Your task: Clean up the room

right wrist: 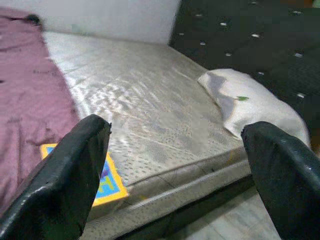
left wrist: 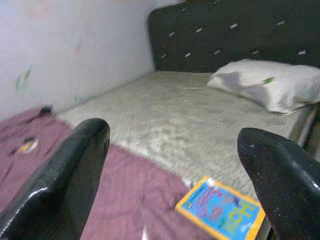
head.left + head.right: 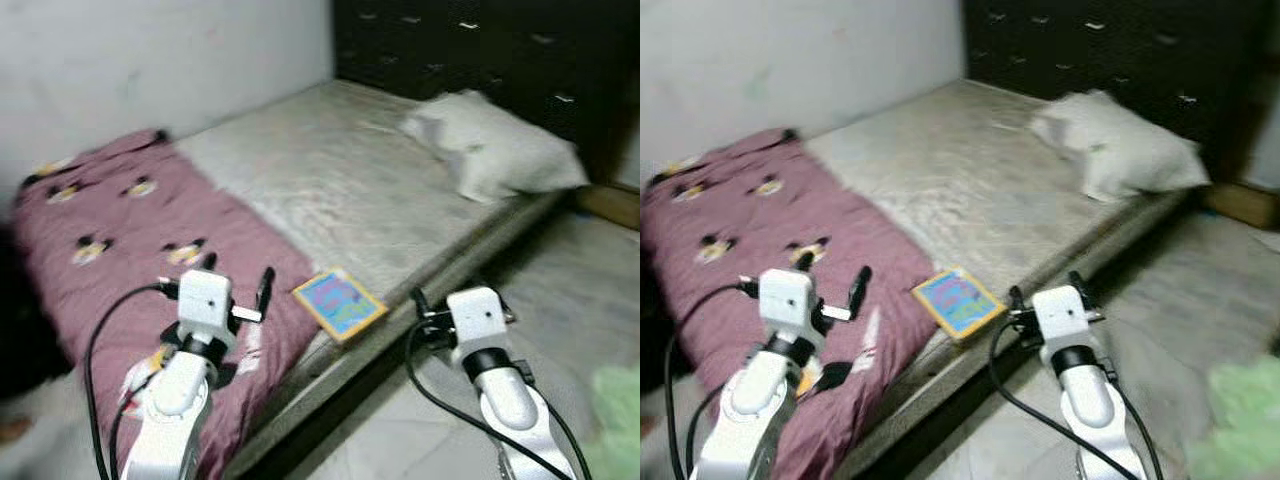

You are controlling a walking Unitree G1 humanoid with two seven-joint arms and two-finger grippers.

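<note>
Head views are soft with blur. A pale green shape at the lower right edge is cut off and can't be identified. The print on the book's cover is unreadable, and the small dark-and-yellow figures on the blanket are too smeared to name. Dark mass at far left edge, unclear what.

Left gripper is raised over the blanket near the bed's near edge, fingers spread wide apart, nothing between them. Right gripper is held out just off the bed's side over the floor, fingers also wide apart and holding nothing. Both silver forearms angle up from below, black cables looping beside them.

Book, blue cover with yellow border, lies flat on the mattress at its near edge, just beside the blanket's hem, between the two grippers.

Maroon blanket covers the left part of the bed. Bare grey-beige mattress fills the rest. White pillow is crumpled at the head end by the dark tufted headboard. Plain pale wall runs behind. Light tiled floor is on the right.
</note>
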